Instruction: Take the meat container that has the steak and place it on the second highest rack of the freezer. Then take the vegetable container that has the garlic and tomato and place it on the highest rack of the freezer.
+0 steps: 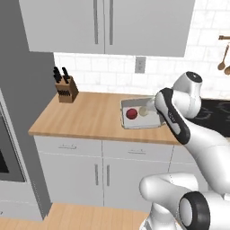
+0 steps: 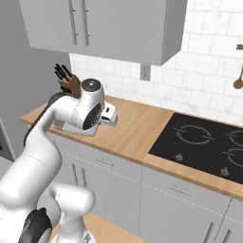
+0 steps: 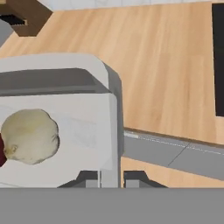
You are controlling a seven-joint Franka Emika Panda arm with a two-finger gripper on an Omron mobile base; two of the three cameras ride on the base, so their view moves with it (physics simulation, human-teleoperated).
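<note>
Vegetable container (image 1: pixel 134 120): right end hidden behind the arm in the left base view; in the right base view nearly all of it is behind the arm. Tomato (image 3: pixel 1 151) cut by the hand view's left edge. Knife block (image 2: pixel 69 83) partly behind the arm. Cooktop (image 2: pixel 204 147) cut at the right edge. Gripper (image 3: pixel 110 180): tips barely clear the bottom band

- The wooden counter (image 1: pixel 85 114) is seen from behind the arm's left, looking forward and down, from some way back.
- The same counter and the knife block (image 2: pixel 70 83) are shown from the right, with the cooktop (image 2: pixel 209 142).
- The tray (image 3: pixel 78 131) is viewed very close, along the gripper (image 3: pixel 111 178).
</note>
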